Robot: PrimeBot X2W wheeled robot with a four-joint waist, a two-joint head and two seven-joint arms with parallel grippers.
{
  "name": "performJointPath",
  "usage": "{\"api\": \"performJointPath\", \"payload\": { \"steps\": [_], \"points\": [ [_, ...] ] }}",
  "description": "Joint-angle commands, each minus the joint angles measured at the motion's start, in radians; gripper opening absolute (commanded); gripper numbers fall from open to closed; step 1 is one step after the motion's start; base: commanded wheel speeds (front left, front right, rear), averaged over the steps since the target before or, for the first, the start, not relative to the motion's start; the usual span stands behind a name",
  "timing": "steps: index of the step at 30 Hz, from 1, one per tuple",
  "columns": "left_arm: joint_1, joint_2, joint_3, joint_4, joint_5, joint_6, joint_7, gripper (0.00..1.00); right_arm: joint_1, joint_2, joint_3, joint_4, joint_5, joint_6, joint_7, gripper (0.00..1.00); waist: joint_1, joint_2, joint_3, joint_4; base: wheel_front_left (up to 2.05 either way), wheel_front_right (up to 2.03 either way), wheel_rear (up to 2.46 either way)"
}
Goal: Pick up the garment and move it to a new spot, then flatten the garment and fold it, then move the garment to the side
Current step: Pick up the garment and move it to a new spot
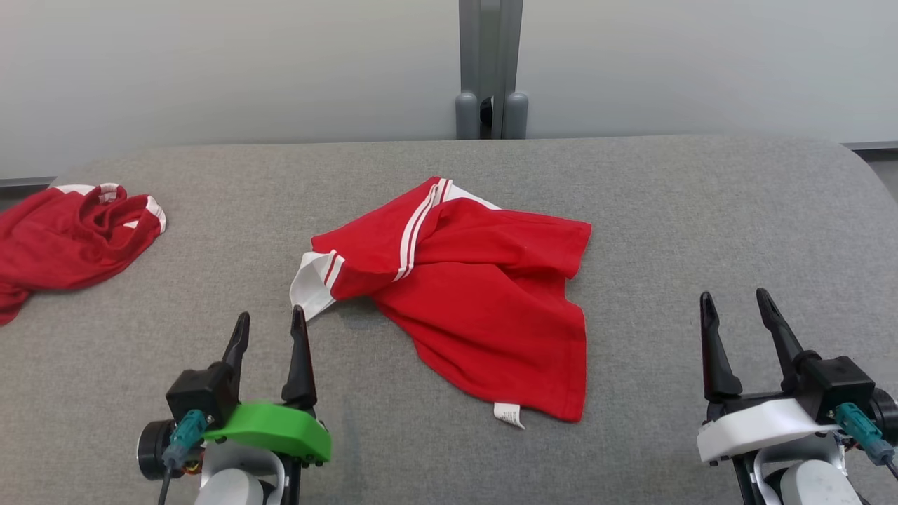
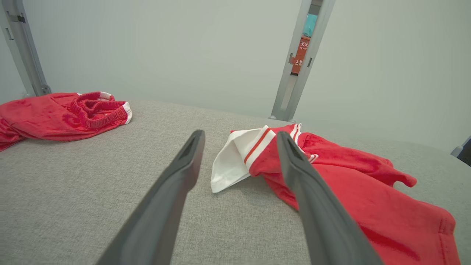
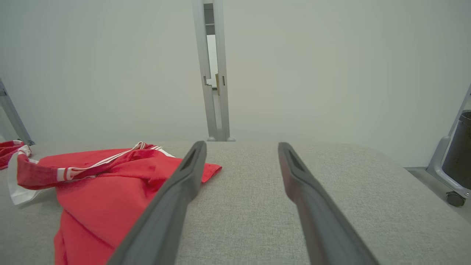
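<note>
A crumpled red garment (image 1: 477, 294) with white stripes and a white panel lies in the middle of the grey table (image 1: 631, 189). Its white corner (image 2: 232, 165) points toward my left gripper (image 1: 270, 326), which hovers open just short of it at the lower left, nothing between the fingers. My right gripper (image 1: 736, 308) stands open at the lower right, well clear of the garment's right edge. The garment (image 3: 106, 191) fills the lower left of the right wrist view, partly behind a finger (image 3: 173, 206). A small white label (image 1: 508, 414) shows at its near hem.
A second red garment (image 1: 70, 238) lies bunched at the table's far left edge, also in the left wrist view (image 2: 62, 114). A grey post (image 1: 490, 70) stands behind the table against a pale wall. A dark bin on wheels (image 3: 458, 154) stands off the table's right end.
</note>
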State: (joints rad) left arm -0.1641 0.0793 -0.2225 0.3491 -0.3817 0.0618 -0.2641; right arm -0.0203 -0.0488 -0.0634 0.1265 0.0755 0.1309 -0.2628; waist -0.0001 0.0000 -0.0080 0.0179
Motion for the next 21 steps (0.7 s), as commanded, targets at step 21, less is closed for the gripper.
{"api": "performJointPath", "payload": {
  "steps": [21],
  "points": [
    [0.135, -0.003, 0.029, -0.063, 0.033, 0.016, -0.001, 1.0, 0.036, -0.003, 0.066, 0.08, 0.019, 0.0, -0.003, 1.0, 0.0001, 0.0, -0.014, -0.004, 0.0, 0.0, 0.0]
  ]
}}
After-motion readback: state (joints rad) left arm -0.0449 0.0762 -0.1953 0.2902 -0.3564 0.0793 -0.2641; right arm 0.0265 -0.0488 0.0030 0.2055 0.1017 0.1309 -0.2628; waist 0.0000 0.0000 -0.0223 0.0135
